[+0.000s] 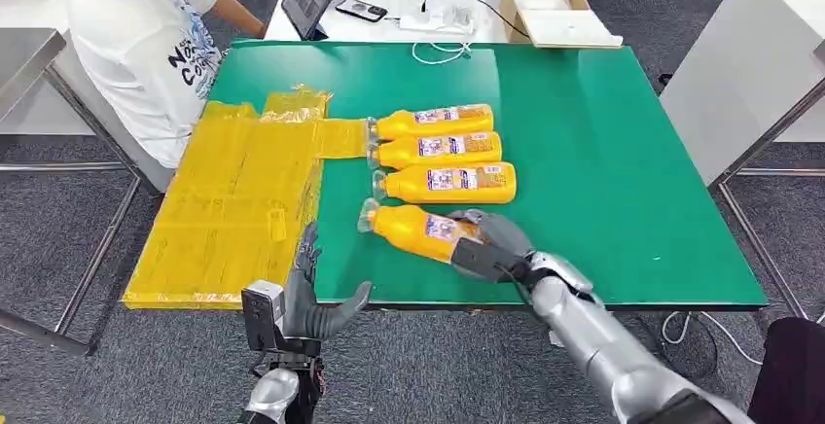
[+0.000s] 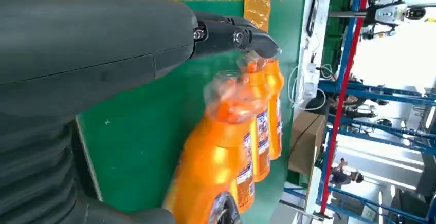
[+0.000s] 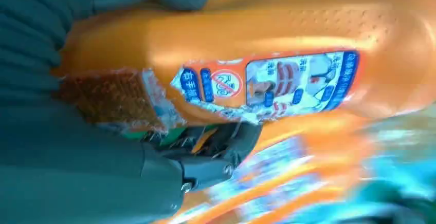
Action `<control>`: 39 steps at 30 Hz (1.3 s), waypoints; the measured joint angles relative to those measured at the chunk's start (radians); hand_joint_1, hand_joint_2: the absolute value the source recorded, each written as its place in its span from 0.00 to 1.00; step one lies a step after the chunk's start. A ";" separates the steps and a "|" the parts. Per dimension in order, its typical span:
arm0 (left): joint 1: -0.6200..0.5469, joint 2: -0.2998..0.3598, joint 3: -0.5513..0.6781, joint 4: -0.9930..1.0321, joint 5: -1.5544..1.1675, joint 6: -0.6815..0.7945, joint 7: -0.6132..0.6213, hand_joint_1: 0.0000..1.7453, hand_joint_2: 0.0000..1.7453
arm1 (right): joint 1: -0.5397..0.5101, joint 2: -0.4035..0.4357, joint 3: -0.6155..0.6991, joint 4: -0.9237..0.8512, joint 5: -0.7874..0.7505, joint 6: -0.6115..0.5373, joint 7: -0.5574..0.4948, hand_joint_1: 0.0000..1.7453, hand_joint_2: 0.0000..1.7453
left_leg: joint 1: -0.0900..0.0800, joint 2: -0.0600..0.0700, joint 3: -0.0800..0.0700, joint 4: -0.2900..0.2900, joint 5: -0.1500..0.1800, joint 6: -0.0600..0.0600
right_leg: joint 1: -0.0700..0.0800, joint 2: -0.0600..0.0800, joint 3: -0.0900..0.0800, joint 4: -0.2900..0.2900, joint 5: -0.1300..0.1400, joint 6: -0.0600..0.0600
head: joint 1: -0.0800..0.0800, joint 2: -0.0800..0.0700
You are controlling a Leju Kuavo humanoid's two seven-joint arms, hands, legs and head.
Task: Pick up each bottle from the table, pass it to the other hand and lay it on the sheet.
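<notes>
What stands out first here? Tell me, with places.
Three orange bottles lie in a row mid-table; the right hand holds up a fourth bottle at the front edge. A yellow sheet covers the green table on its left side, and the left hand is open beside it.

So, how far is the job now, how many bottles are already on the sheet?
None yet: the yellow sheet carries no bottle. In hand: the right robot hand grips the nearest orange bottle at its base; it has left the green table. The left robot hand waits open near the table edge. Left: the handover, then three more bottles.
</notes>
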 measured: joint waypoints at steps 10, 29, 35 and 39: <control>-0.007 0.000 -0.009 -0.001 0.018 0.018 -0.006 0.00 1.00 | 0.230 0.127 -0.245 -0.519 -0.013 -0.302 -0.082 1.00 1.00 | 0.002 -0.001 -0.008 0.000 0.001 -0.001 | 0.000 -0.001 -0.007 0.000 -0.001 0.000 | 0.000 0.000; -0.017 0.000 -0.053 -0.153 0.262 -0.265 0.128 0.00 1.00 | 0.358 0.224 -0.277 -0.497 0.077 -0.312 -0.159 1.00 1.00 | 0.001 0.000 -0.009 0.000 0.000 -0.001 | 0.001 -0.001 -0.009 0.000 -0.001 -0.001 | 0.000 0.000; -0.019 0.001 -0.066 -0.178 0.267 -0.270 0.132 0.00 1.00 | 0.360 0.248 -0.250 -0.422 0.085 -0.317 -0.163 1.00 1.00 | 0.001 -0.001 -0.009 0.000 0.000 -0.001 | 0.000 -0.001 -0.009 0.000 -0.001 0.000 | 0.000 0.000; -0.018 0.001 -0.067 -0.184 0.267 -0.270 0.132 0.00 1.00 | 0.360 0.248 -0.244 -0.402 0.085 -0.317 -0.164 1.00 1.00 | 0.001 -0.001 -0.009 0.000 0.001 -0.001 | 0.000 -0.001 -0.009 0.000 -0.001 0.000 | 0.000 0.000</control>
